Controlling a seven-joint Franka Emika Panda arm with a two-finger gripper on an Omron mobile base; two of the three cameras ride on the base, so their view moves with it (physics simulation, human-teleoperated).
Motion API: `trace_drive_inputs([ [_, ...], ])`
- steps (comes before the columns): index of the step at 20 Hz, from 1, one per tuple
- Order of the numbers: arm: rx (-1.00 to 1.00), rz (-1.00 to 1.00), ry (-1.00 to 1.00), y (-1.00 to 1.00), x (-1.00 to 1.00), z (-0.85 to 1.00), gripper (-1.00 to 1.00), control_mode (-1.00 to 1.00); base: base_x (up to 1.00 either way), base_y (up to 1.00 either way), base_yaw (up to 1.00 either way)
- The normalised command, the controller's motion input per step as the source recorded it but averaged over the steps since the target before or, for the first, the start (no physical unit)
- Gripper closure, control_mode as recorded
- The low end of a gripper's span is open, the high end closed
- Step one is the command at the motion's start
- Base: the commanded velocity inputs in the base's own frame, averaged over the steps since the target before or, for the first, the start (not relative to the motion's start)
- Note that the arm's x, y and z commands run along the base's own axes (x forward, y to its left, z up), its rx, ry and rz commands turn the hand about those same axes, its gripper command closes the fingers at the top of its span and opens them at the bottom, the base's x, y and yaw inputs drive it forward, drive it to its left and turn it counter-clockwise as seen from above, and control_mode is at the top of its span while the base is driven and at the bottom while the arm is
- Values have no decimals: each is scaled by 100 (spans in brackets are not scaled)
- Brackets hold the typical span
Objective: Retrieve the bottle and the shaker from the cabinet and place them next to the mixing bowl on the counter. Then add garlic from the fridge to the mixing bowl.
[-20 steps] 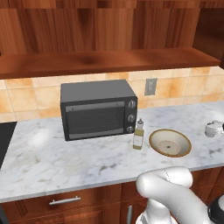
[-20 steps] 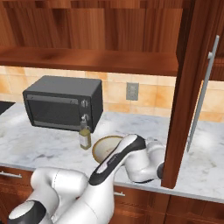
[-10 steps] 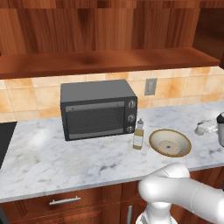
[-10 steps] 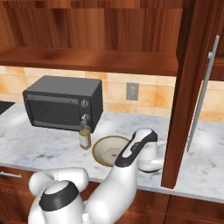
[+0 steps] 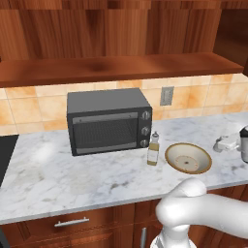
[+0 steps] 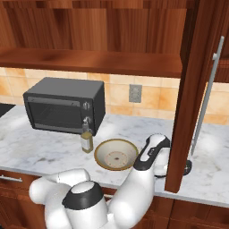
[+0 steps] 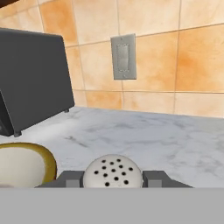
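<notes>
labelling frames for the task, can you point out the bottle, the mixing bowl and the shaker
bottle [image 5: 153,150]: left base view, on its labelled body.
mixing bowl [image 5: 188,158]: left base view, on its speckled inside.
shaker [image 7: 113,171]: hand view, on its perforated rounded top.

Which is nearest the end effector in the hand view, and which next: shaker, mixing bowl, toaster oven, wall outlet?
1. shaker: between the fingertips of the end effector, held.
2. mixing bowl: just left, on the counter.
3. toaster oven: farther left, behind the bowl.
4. wall outlet: straight ahead on the tiled wall, farthest.
</notes>
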Motion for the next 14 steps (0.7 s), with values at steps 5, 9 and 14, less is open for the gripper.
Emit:
trace_drive_inputs([
  [5,0,1,0,1,24,-35,100,-100,0,0,0],
  [9,0,2,0,0,32,-38,100,-100,0,0,0],
  [14,0,1,0,0,31,-34,100,-100,0,0,0],
])
